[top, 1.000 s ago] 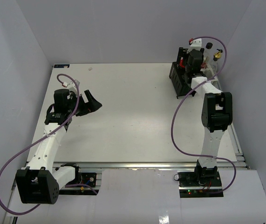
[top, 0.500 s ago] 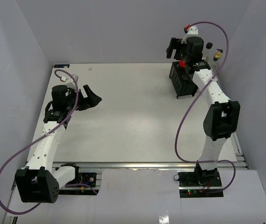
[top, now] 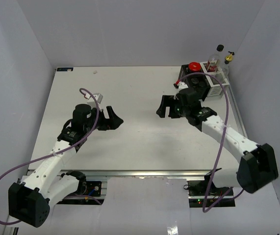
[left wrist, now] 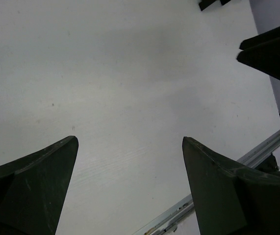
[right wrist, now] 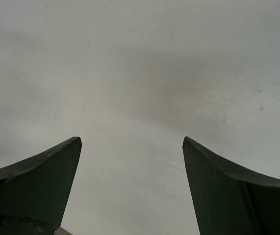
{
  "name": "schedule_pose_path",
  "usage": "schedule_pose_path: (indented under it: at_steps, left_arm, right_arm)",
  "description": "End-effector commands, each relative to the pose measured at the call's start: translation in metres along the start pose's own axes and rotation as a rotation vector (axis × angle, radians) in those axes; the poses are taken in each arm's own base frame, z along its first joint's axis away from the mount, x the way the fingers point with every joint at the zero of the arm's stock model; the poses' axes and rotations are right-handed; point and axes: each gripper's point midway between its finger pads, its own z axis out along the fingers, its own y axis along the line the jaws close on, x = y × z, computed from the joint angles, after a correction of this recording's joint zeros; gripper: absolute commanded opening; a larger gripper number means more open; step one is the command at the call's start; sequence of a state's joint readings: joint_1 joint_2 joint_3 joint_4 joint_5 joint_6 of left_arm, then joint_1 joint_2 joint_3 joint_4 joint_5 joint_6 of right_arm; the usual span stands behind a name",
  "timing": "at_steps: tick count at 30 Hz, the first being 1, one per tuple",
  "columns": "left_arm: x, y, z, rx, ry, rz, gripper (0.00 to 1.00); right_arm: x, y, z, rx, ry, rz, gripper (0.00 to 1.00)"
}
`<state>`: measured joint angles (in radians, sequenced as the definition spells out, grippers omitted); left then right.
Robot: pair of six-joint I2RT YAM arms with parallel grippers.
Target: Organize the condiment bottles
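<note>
White table [top: 130, 93]. Wire rack [top: 212, 78] sits in the far right corner. Left gripper [top: 111, 119] and right gripper [top: 165, 106] hover facing each other over mid-table, fingers spread wide, nothing between them. The bottles are grouped at the rack: red-lidded jar [top: 193, 66], red-labelled bottle [top: 212, 65], gold-topped bottle [top: 228, 58], black-capped shaker [top: 220, 48].

Plain wht table [top: 140, 98]. Red jar lid [top: 194, 65], gold bottle top [top: 228, 58], blk shaker cap [top: 220, 48]. Wht arms [top: 228, 137] w/ blk joints; purple cables [top: 12, 171]. Dark, near-blk fingers [left wrist: 32, 186].
</note>
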<state>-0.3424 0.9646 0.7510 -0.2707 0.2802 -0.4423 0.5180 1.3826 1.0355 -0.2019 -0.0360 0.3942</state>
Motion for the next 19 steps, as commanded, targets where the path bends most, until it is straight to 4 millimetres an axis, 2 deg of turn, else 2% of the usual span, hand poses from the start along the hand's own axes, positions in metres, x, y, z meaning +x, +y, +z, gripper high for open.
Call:
schedule_pose_path:
  at_steps: [1, 4, 6, 9, 19]
  left_arm:
    - [0.015, -0.004, -0.009, 0.033, -0.027, -0.039, 0.98]
    - [0.024, -0.006, -0.016, 0.055, -0.016, -0.036, 0.98]
    - [0.032, -0.003, -0.02, 0.051, -0.015, -0.038, 0.98]
    - [0.033, -0.007, -0.03, 0.072, -0.044, -0.036, 0.98]
    - [0.028, -0.009, -0.043, 0.065, -0.077, -0.026, 0.98]
  right_arm:
    - [0.009, 0.014, -0.033, -0.061, -0.053, 0.011, 0.9]
    - [0.022, 0.002, -0.049, -0.011, -0.04, -0.009, 0.9]
    - [0.02, -0.007, -0.056, 0.029, -0.075, -0.014, 0.9]
    - [0.013, -0.007, -0.069, 0.025, -0.143, -0.019, 0.9]
    - [0.013, -0.001, -0.072, -0.022, -0.173, -0.048, 0.9]
